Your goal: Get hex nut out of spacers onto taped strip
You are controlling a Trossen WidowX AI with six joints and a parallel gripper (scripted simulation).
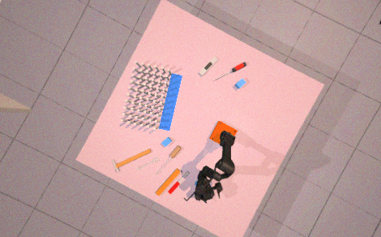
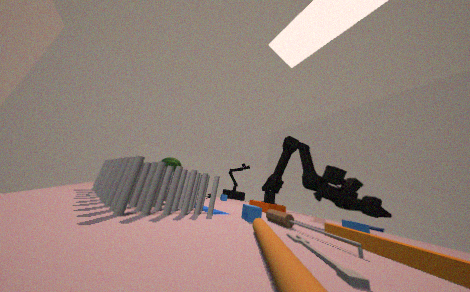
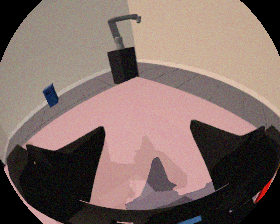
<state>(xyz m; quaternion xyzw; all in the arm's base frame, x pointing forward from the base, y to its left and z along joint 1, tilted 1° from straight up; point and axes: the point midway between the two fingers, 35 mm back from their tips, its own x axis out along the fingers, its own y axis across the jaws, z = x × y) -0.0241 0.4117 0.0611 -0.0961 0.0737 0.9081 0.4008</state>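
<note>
The standing metal spacers (image 1: pixel 138 65) (image 2: pixel 130 185) form a dense field at the left. The blue taped strip (image 1: pixel 170 103) (image 2: pixel 215 211) lies along the field's near side. I cannot see the hex nut. A brown-handled tool (image 1: pixel 175 152) (image 2: pixel 279 218) with a bent hook tip lies outside the field. A dark L-shaped key (image 1: pixel 190 197) lies beside my gripper in the top view, partly hidden by the arm. My gripper (image 2: pixel 388 215) (image 3: pixel 148 128) is open and empty, above the table near its front edge, far from the spacers.
A hammer (image 1: pixel 134 158), a pale wrench-like tool (image 1: pixel 147 163), an orange bar (image 1: pixel 168 182) and a red-handled tool (image 1: pixel 176 186) lie left of the gripper. A blue block (image 1: pixel 166 142) lies near the strip. A knife (image 1: pixel 208 66) and a red screwdriver (image 1: pixel 239 66) lie at the back.
</note>
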